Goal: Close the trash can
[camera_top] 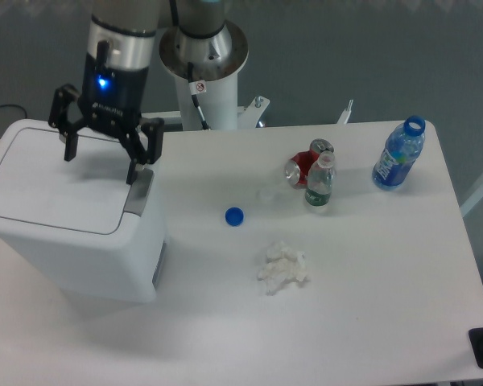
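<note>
While jaws [101,165] gape, trash can [56,217] sits beneath.

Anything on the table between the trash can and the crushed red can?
In the camera view, only a loose blue bottle cap lies between the trash can and the crushed red can. Otherwise that stretch of table is bare.

You've got a white trash can [68,233] with grey latch [139,191], black gripper [101,161], blue cap [234,215] right of the can, white worktop [370,289].
</note>
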